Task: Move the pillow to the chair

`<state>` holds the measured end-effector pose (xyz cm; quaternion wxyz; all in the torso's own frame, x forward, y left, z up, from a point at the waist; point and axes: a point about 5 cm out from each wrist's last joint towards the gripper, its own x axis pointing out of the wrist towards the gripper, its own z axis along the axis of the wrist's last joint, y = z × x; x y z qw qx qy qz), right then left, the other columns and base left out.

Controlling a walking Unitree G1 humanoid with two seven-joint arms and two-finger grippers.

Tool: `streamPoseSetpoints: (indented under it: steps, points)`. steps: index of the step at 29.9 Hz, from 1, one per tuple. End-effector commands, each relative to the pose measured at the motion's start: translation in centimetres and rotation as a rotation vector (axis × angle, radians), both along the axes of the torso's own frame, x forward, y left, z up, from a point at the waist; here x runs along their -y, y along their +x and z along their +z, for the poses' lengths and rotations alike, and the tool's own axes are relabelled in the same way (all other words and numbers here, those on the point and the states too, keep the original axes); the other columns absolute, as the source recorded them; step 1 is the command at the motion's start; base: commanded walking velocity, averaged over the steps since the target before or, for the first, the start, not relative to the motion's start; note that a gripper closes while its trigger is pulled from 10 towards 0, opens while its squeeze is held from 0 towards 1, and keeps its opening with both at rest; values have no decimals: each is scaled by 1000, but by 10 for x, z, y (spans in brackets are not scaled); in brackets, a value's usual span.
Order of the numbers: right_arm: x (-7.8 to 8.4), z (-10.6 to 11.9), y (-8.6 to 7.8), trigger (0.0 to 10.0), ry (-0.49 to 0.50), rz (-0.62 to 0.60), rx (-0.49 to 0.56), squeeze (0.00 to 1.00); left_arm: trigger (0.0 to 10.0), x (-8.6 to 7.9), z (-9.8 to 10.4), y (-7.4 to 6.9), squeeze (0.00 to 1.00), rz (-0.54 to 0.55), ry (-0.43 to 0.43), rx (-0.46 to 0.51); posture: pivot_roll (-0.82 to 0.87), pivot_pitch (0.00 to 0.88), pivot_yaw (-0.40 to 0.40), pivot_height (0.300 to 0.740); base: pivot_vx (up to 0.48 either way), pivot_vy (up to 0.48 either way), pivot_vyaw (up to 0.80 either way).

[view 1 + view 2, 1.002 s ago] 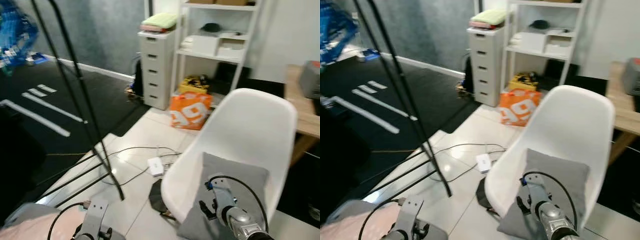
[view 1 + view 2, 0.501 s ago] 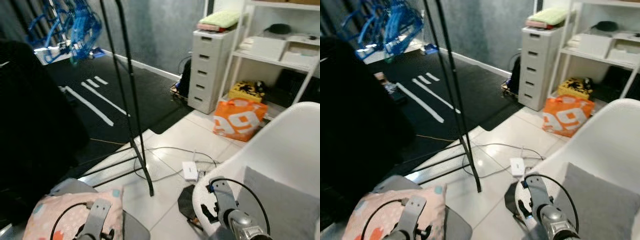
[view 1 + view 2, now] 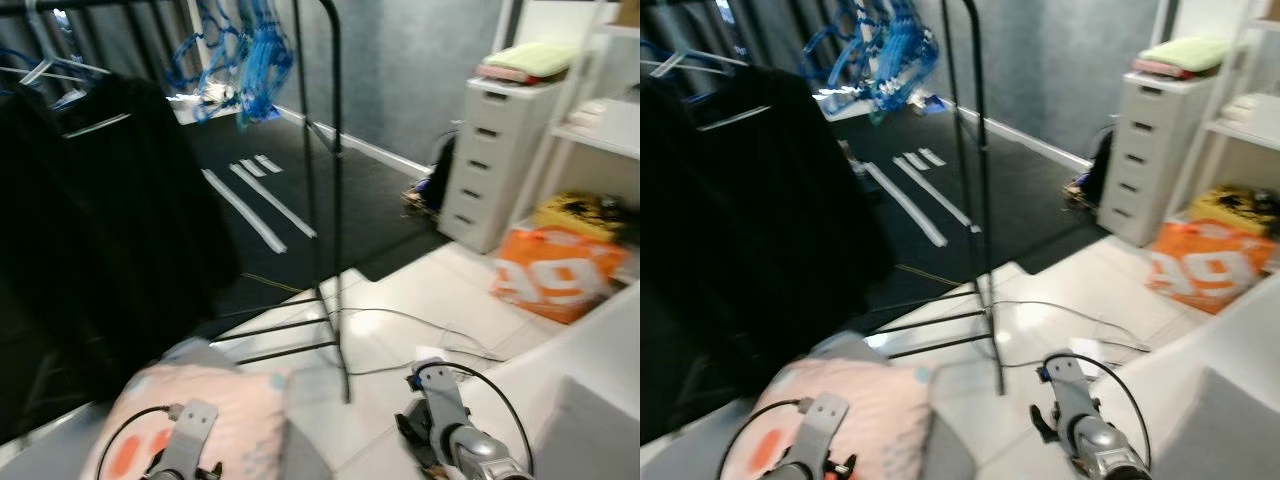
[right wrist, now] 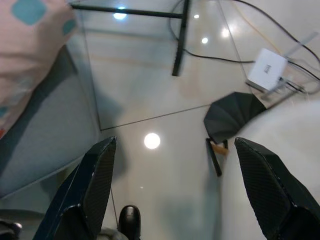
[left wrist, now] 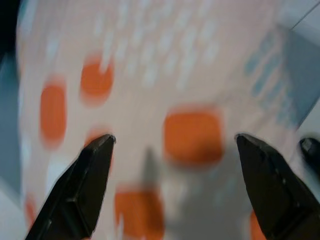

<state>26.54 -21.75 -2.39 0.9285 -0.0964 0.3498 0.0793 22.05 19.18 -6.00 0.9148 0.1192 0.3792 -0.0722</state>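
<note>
The pink pillow (image 3: 205,415) (orange patches) lies on a grey surface (image 3: 700,445) at lower left. The left gripper (image 5: 172,187) hovers over it, fingers spread wide. The right gripper (image 4: 170,187), also spread, hangs above the tile floor (image 4: 165,100) beside the white chair (image 3: 590,370).

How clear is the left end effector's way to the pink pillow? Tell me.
Probably clear: the left end effector hangs open right over the pink pillow, with nothing between its fingers and the fabric.

A pink pillow (image 3: 200,420) with orange spots lies on a grey seat (image 3: 700,440). The shiny white floor (image 4: 165,95) holds the feet of a black clothes rack (image 3: 325,200), some thin cables (image 3: 400,320), a small white box (image 4: 267,70) and an orange bag (image 3: 1210,265).
</note>
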Motion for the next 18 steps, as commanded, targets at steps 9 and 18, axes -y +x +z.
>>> streamPoseSetpoints:
  steps: [9,18]
  points:
    - [-3,0,1,10000,16,-2,2,0,10000,-1,-1,-1,0,12,-22,-8,-215,19,29,737,0,0,754]
    - [-3,-1,0,10000,14,-11,-8,0,10000,-2,0,-1,0,8,-22,-14,-217,31,32,737,0,0,728]
